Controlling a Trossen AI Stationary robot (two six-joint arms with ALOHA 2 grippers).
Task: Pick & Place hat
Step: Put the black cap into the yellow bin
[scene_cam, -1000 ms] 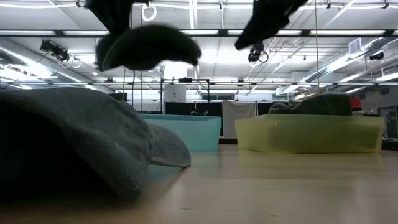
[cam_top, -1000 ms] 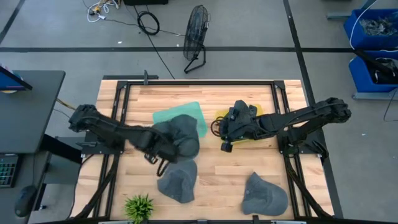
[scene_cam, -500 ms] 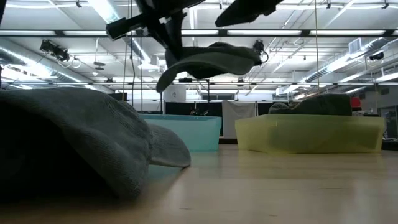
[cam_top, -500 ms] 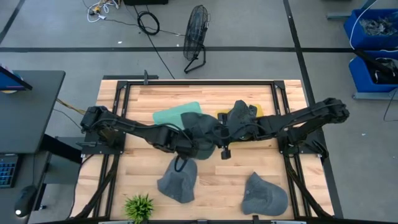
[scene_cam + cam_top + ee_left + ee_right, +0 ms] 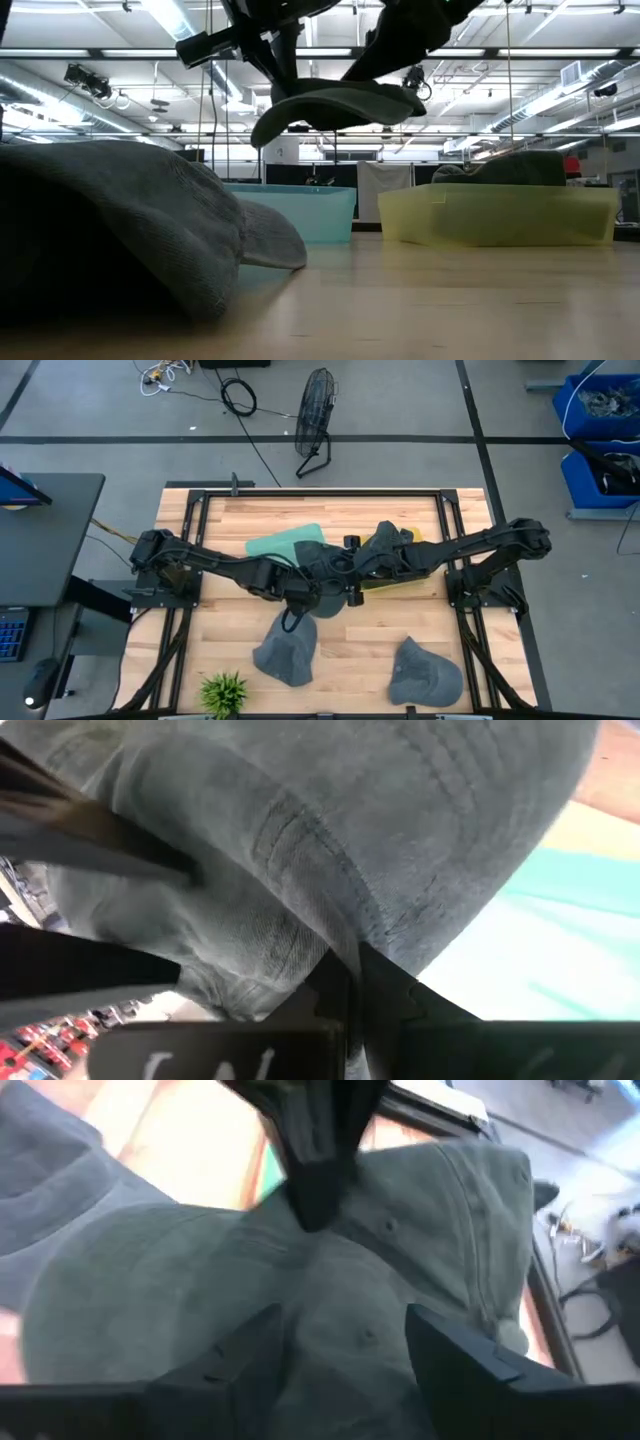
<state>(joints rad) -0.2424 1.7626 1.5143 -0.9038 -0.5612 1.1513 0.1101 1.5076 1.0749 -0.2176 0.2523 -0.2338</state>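
— Wooden table (image 5: 340,650), two arms meeting over its middle. What hung between them?

— One grey hat (image 5: 318,572), up in the air between the teal bin (image 5: 275,546) and yellow bin (image 5: 400,582). The left gripper (image 5: 300,592) was clamped on it; the right gripper (image 5: 350,582) stood spread around it.

— And the rest?

— Two hats (image 5: 285,650) lay flat near the front edge.

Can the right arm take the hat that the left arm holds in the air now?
Probably yes. The right gripper has open fingers on either side of the hat, which the left gripper holds above the table. Nothing stands between them.
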